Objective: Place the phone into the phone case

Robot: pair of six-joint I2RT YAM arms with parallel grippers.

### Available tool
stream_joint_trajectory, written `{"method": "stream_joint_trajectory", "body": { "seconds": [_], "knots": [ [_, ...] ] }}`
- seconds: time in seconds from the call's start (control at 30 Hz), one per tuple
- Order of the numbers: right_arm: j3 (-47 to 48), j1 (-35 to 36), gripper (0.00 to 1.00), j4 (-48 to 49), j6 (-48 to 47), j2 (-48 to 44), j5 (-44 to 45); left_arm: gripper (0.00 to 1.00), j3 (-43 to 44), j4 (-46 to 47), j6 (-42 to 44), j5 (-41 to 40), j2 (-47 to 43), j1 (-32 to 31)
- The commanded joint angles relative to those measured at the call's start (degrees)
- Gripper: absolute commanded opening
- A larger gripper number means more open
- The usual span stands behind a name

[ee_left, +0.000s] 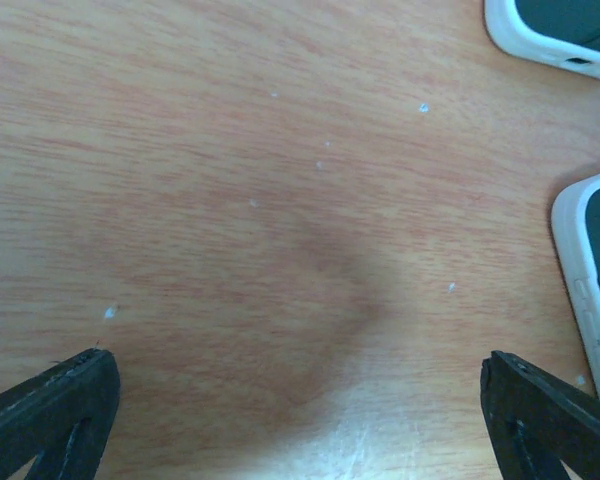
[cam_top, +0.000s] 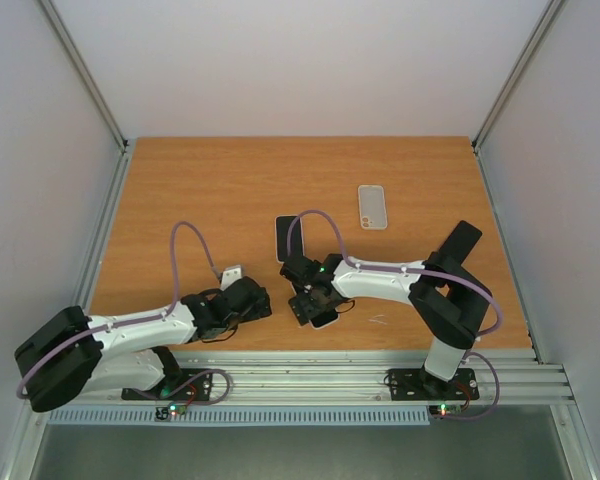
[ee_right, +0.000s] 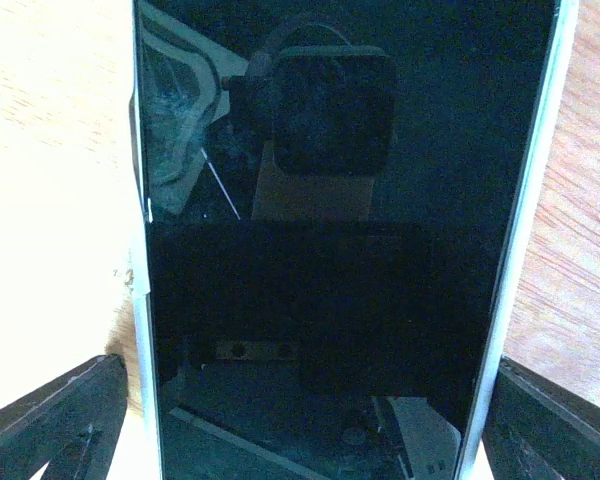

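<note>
Top external view first: we see the right gripper point(cam_top: 315, 303) low over the brown wood-grain table point(cam_top: 180, 200), near the middle of its front edge, jaws spread wide above a black-screened, white-rimmed flat phone point(cam_top: 327, 320) that shows at its 5 o'clock; the translucent, rounded-rectangle plastic phone case point(cam_top: 372, 206) lies flat and empty, well apart at the gripper's 1 o'clock; a dark flat rectangle with a thin pale rim point(cam_top: 288, 238) lies near the gripper at 11 o'clock; the left gripper point(cam_top: 255, 300) sits at 9 o'clock, low by the table, holding nothing.

Left wrist view: we see its two black fingers point(ee_left: 50, 410) in the bottom corners, set wide apart with only bare wood between them; one white-rimmed dark corner point(ee_left: 540, 40) pokes in at 1 o'clock and a second white-rimmed edge point(ee_left: 575, 270) at 3 o'clock, just beside the right-hand finger; which objects these are we cannot tell.

Right wrist view: the phone's glossy screen fills the middle and mirrors the camera; the black fingers point(ee_right: 50, 420) flank it, one close by each long edge; whether they touch it we cannot tell.
</note>
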Motion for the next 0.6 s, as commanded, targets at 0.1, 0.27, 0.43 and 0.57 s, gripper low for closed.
{"method": "stream_joint_trajectory", "body": {
  "seconds": [0.1,0.27,0.43,0.57],
  "knots": [
    [-1.7,0.1,0.86,0.1,3.5,0.7,1.3,0.99,-4.0,7.0,-0.8,-0.1,3.1,-0.1],
    [-3.6,-1.9,0.8,-0.9,4.8,-3.3,3.3,0.99,-4.7,9.5,0.4,-0.1,2.7,-0.1],
    [-3.6,-5.3,0.75,-1.6,5.5,-6.5,4.6,0.99,-6.4,11.4,1.6,-0.9,0.3,-0.1],
    [-1.4,-9.5,0.73,-1.4,4.7,-6.9,4.1,0.99,-6.6,10.1,4.3,-3.9,-4.1,-0.1]
  ]
}}
